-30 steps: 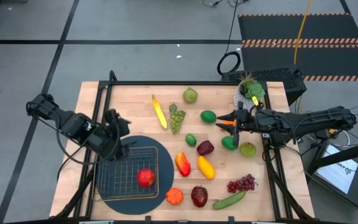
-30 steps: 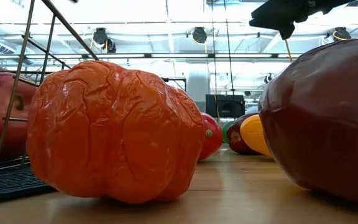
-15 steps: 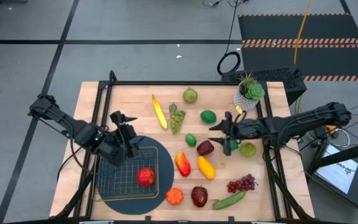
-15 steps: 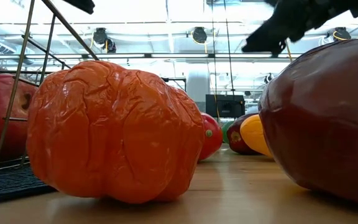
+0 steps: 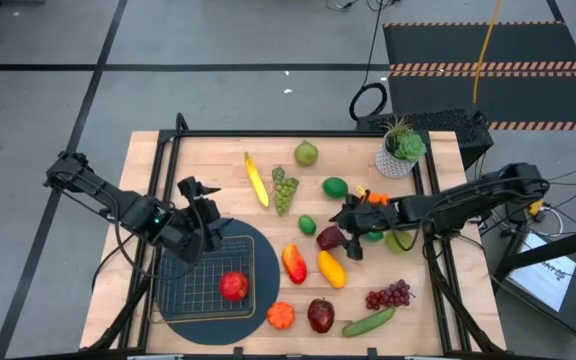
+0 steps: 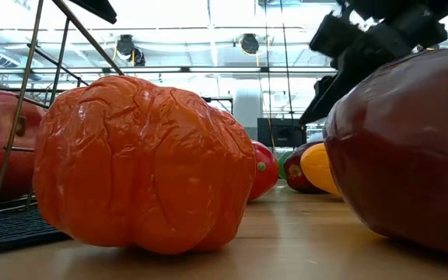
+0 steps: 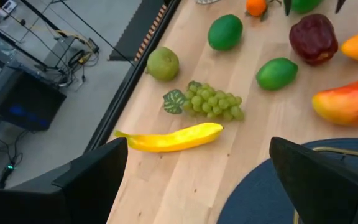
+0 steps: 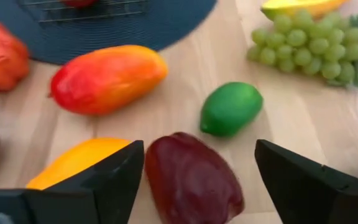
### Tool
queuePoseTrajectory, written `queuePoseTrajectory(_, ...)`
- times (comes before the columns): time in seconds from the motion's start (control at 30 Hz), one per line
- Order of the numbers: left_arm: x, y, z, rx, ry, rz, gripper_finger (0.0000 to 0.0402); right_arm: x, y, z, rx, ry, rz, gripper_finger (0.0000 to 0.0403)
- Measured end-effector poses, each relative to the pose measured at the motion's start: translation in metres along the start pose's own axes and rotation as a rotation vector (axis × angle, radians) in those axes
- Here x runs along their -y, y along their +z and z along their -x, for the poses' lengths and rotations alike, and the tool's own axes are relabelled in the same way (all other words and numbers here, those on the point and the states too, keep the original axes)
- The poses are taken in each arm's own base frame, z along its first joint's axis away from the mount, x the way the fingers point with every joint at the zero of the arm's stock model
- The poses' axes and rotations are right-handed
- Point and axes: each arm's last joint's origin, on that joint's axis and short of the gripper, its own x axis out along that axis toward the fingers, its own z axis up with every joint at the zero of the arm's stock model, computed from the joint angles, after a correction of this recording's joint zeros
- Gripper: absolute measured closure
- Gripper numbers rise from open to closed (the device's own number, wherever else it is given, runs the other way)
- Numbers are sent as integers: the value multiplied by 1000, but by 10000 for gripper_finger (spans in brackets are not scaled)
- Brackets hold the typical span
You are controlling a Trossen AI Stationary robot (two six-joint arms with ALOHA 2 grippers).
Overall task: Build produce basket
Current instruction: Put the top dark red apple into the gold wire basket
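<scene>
The wire basket (image 5: 206,275) sits on a round dark mat (image 5: 258,250) and holds one red apple (image 5: 234,286). My left gripper (image 5: 203,215) hovers open over the basket's far edge; its wrist view looks past the banana (image 7: 169,138) and green grapes (image 7: 213,104). My right gripper (image 5: 344,236) is open and low over a dark red fruit (image 5: 328,238). Its fingers stand on either side of that fruit (image 8: 191,180) without visibly touching it. More produce lies loose on the table's middle and right.
Around the dark red fruit lie a lime (image 8: 230,108), a red-orange mango (image 8: 107,78) and a yellow fruit (image 8: 73,163). Near the table's front edge are an orange pepper (image 6: 142,163), a dark red apple (image 6: 403,148), purple grapes (image 5: 389,294) and a cucumber (image 5: 368,321). A potted plant (image 5: 401,148) stands at the far right.
My right gripper has swung from beside the small orange toward the table's left and near edge and come down over the dark red fruit, opening wider. My left gripper shifted slightly toward the right, then held still. No produce has moved.
</scene>
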Motion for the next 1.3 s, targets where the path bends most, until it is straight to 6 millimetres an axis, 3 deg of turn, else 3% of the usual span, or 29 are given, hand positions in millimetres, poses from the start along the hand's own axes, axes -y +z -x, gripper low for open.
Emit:
queuePoseTrajectory(0.5,-4,3,-6,-6,20,-17,11,-4,-2,-4,-7,8,2,89)
queuePoseTrajectory(0.93,-1,26,-12,101,-119,31,11,-16,-4,-2,-7,24,42,88)
queuePoseTrajectory(1.3,9,33,-13,152,-177,31,11,-31,-12,-1,-48,18,63,45)
